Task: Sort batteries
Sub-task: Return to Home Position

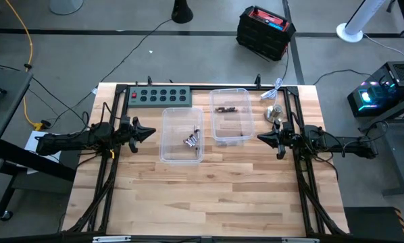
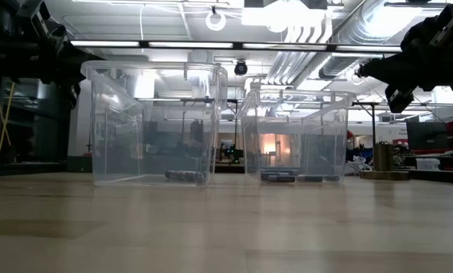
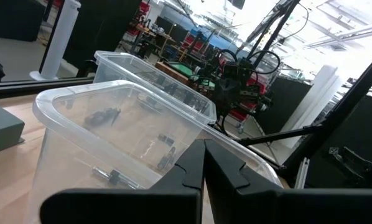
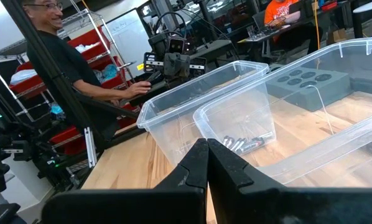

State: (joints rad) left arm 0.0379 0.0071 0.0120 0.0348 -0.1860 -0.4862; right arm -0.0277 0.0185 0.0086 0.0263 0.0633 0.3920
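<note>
The left gripper [image 3: 203, 155] fills the foreground of its own wrist view, its two dark fingers pressed together with nothing between them. The right gripper [image 4: 207, 155] is likewise closed and empty. From above, the left gripper sits just beside the outer wall of the left bin [image 1: 164, 145] and points at it, while the right gripper faces the right bin [image 1: 215, 128] from the other side, near but apart. The silvery batteries [image 1: 190, 140] lie clustered on the left bin's floor and the dark batteries [image 1: 223, 108] in the right bin. The bins stand side by side at mid-table. Sorting looks finished, so the danger is in drawing the arms away: a sideways swing could clip a light bin's rim, tip it and mix the batteries. The metal disc weight [image 1: 275, 112] also lies close to the right arm.
</note>
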